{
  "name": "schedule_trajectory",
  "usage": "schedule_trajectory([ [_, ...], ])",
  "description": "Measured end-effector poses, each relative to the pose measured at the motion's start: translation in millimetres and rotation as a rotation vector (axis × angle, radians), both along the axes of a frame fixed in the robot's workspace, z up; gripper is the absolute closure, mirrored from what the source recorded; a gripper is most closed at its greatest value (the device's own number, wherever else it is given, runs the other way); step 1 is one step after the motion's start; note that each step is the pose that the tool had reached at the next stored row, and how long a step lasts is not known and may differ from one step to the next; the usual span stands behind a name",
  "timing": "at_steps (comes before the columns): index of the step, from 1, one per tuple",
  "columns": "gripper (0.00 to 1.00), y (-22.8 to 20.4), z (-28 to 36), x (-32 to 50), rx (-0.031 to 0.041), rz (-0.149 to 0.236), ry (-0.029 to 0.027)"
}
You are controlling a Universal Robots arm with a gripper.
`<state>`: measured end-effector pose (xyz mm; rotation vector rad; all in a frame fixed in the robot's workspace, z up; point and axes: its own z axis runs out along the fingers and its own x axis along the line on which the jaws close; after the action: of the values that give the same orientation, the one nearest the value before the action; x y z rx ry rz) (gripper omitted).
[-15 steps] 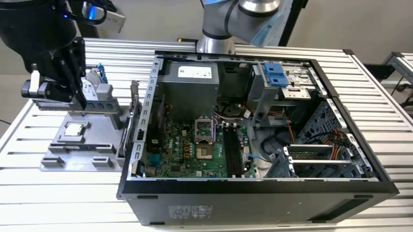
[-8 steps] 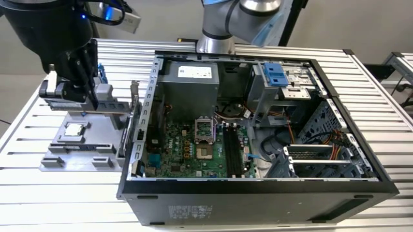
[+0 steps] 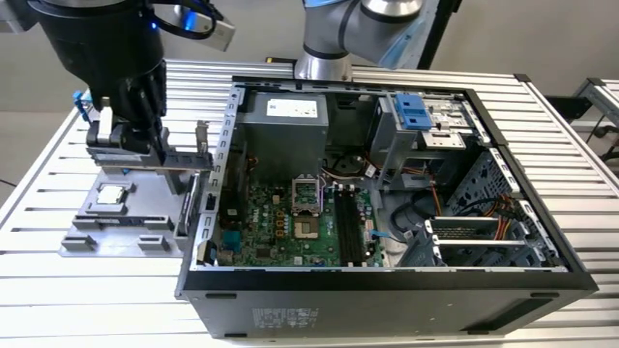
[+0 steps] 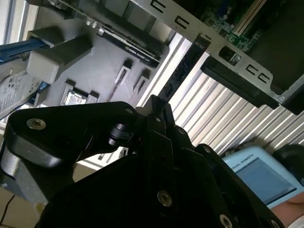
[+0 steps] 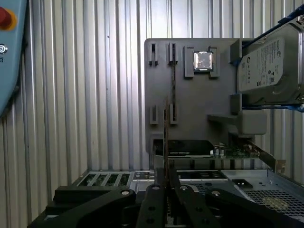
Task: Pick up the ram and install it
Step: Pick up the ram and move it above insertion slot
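Ram (image 5: pixel 165 137) edge-on in pincer (image 5: pixel 166 184)

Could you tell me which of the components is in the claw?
The ram, edge-on in the claw; the processor chip and hard drive sit on the holder.

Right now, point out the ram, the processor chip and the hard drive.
ram (image 5: pixel 165 124): first wrist view, on its thin edge.
processor chip (image 5: pixel 203 60): first wrist view, middle of its silver lid.
hard drive (image 5: pixel 267 64): first wrist view, on its labelled face.
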<state>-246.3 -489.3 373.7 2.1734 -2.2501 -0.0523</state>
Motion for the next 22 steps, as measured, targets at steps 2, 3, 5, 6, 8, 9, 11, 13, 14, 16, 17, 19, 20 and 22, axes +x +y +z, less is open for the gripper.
schedule_trajectory([
  [2,1.00,0.0,0.0,5.2,0.0000,0.000,0.0004],
  [3,1.00,0.0,0.0,7.8,0.0000,0.000,0.0006],
  [5,1.00,0.0,0.0,13.2,0.0001,0.000,0.0011],
  [6,1.00,0.0,0.0,16.1,0.0000,0.000,0.0014],
  [8,1.00,0.0,0.0,21.6,0.0001,0.000,0.0019],
  [9,1.00,0.0,0.0,24.3,0.0000,0.000,0.0021],
  [11,1.00,0.0,0.0,29.6,-0.0001,0.000,0.0026],
  [13,1.00,0.0,0.0,34.9,0.0001,0.000,0.0029],
  [14,1.00,0.0,0.0,37.5,0.0000,0.000,0.0031],
  [16,1.00,0.0,0.0,42.8,0.0000,0.000,0.0036],
  [17,1.00,0.0,0.0,45.6,0.0000,0.000,0.0038],
  [19,1.00,0.0,0.0,51.1,0.0001,0.000,0.0042],
  [20,1.00,0.0,0.0,53.9,0.0000,0.000,0.0045],
  [22,1.00,0.0,0.0,59.5,0.0000,0.000,0.0050],
])
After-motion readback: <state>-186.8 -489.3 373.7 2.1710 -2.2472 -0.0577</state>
